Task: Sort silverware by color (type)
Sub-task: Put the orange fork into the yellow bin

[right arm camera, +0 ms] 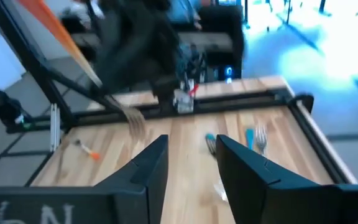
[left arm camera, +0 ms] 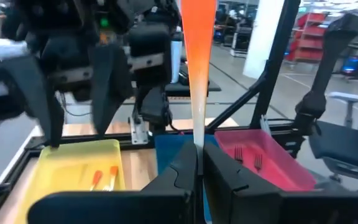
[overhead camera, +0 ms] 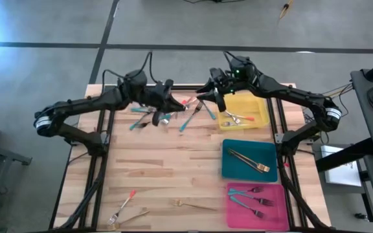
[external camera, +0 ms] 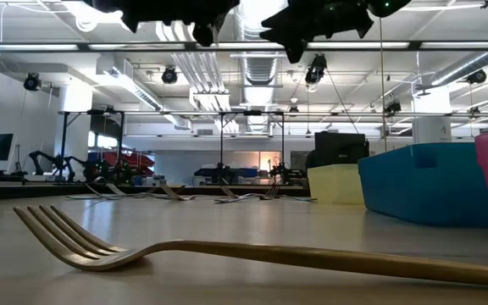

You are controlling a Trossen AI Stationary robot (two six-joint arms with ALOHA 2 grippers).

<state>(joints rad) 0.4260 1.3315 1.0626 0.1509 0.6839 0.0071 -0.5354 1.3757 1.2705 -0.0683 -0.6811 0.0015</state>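
Orange-handled fork [left arm camera: 199,68] clamped in left hand [left arm camera: 199,177], facing right hand [left arm camera: 76,93].

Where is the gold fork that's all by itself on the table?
In the high view the gold fork lies on the bare wood near the table's front edge, just left of the pink tray. The low view shows it big, right up front.

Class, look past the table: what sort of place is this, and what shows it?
Probably a robotics lab or workshop hall. The low view shows exposed ceiling ducts, more robot arms on benches behind, and a bare concrete floor surrounds the wooden table.
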